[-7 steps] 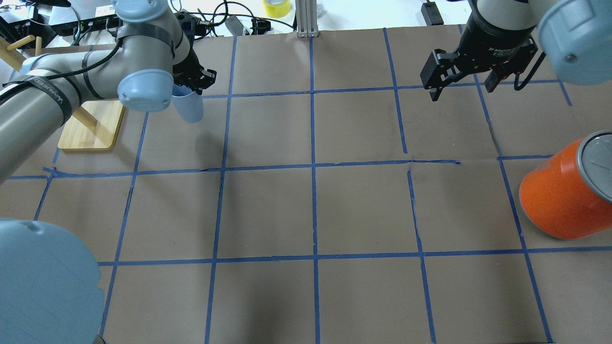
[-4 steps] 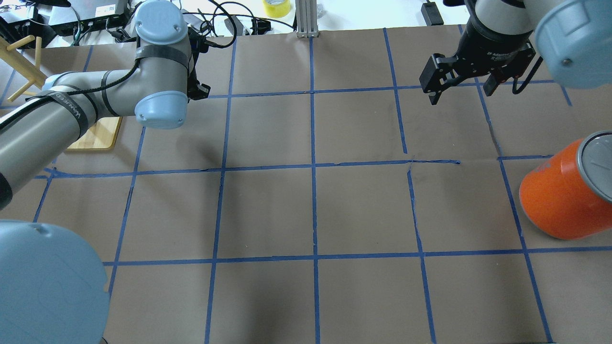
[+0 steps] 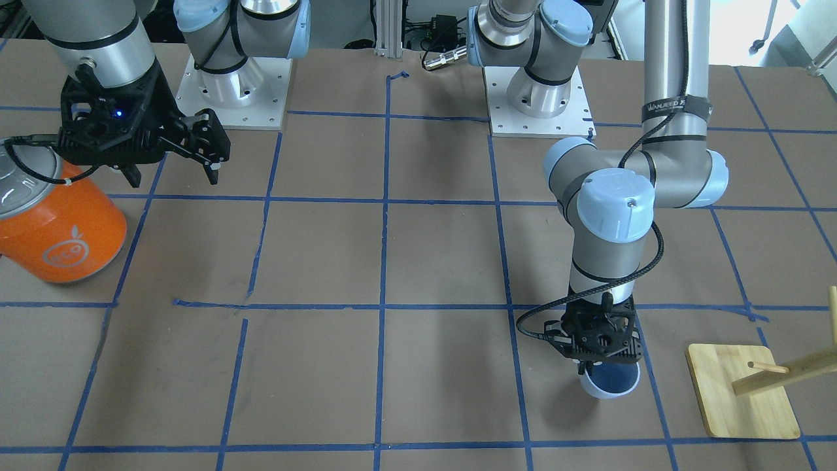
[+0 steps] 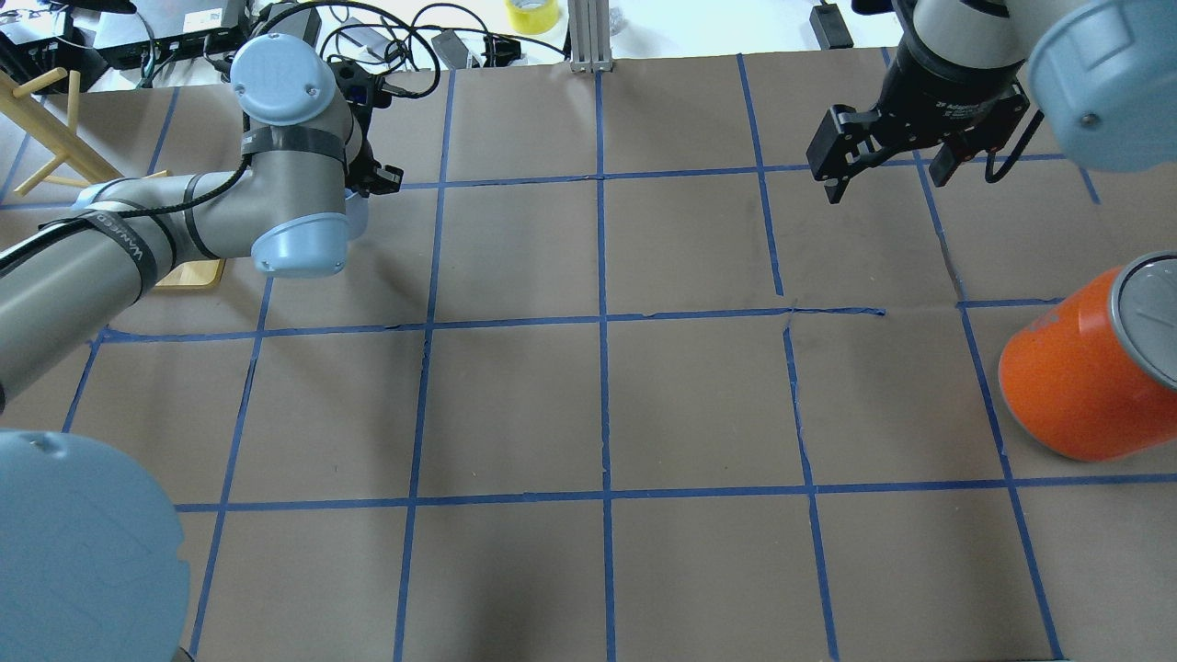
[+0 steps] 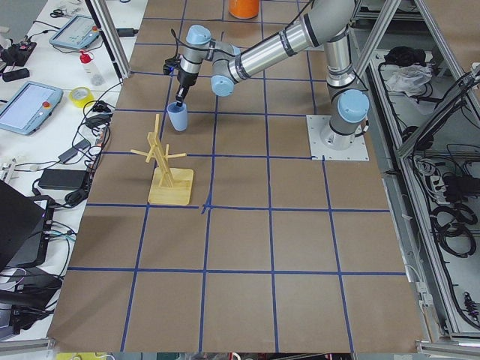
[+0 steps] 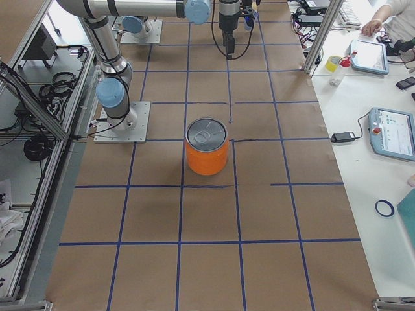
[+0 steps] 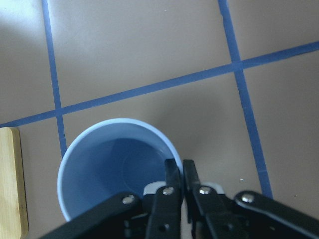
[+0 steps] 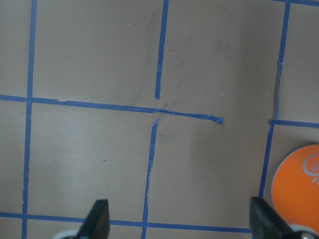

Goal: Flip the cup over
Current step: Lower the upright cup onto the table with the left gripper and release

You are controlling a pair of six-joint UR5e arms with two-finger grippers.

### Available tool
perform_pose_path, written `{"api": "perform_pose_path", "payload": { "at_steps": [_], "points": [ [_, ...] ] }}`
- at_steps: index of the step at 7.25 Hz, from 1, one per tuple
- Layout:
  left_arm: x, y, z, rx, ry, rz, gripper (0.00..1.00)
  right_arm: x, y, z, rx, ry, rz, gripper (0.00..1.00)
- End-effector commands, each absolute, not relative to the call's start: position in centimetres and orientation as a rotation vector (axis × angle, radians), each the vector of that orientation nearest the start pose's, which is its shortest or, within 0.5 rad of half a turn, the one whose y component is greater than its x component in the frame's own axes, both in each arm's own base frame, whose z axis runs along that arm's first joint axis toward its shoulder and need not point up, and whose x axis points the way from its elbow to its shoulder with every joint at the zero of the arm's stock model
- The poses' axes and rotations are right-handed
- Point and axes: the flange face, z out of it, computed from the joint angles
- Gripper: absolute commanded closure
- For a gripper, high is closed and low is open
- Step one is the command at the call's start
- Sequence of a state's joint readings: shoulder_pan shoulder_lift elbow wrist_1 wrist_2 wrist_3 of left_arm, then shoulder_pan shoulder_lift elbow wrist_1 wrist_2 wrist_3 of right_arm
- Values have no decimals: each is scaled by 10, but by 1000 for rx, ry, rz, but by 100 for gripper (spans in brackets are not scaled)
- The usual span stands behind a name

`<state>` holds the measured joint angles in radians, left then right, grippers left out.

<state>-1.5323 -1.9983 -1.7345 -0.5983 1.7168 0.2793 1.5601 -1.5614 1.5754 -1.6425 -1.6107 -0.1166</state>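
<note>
The cup (image 3: pixel 613 383) is a small pale blue tumbler, upright with its mouth up, low over the brown paper near the far left. My left gripper (image 3: pixel 590 371) points down at a slant and is shut on its rim. In the left wrist view the fingers (image 7: pixel 173 172) pinch the rim, one inside and one outside the cup (image 7: pixel 107 164). In the overhead view the arm hides nearly all of the cup. The cup also shows in the exterior left view (image 5: pixel 178 118). My right gripper (image 4: pixel 887 179) is open and empty above the far right of the table.
A large orange can (image 4: pixel 1076 382) with a silver lid stands at the right edge. A wooden peg rack on a bamboo base (image 3: pixel 742 392) stands just beyond the cup, to the robot's left. Blue tape lines grid the brown paper.
The left wrist has turned from holding the cup tilted in the air to pointing down at a slant, so the cup is now mouth-up under it. The right gripper has barely moved.
</note>
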Motion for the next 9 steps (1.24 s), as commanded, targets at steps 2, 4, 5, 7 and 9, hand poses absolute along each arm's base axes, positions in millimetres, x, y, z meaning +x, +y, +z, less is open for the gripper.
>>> {"api": "perform_pose_path", "payload": {
  "at_steps": [2, 4, 5, 7, 9],
  "points": [
    [-75, -639, 275, 310, 2969, -552, 100, 124, -504, 487, -164, 3178, -84, 0],
    [-63, -640, 274, 289, 2980, -543, 100, 124, -504, 485, -162, 3178, -77, 0],
    [-62, -640, 273, 275, 2982, -539, 64, 124, -504, 484, -164, 3178, -72, 0],
    [-64, -639, 271, 267, 2990, -529, 0, 124, -503, 482, -162, 3178, -67, 0],
    [-73, -626, 338, 249, 3018, -459, 0, 124, -503, 481, -164, 3178, -72, 0]
  ]
}}
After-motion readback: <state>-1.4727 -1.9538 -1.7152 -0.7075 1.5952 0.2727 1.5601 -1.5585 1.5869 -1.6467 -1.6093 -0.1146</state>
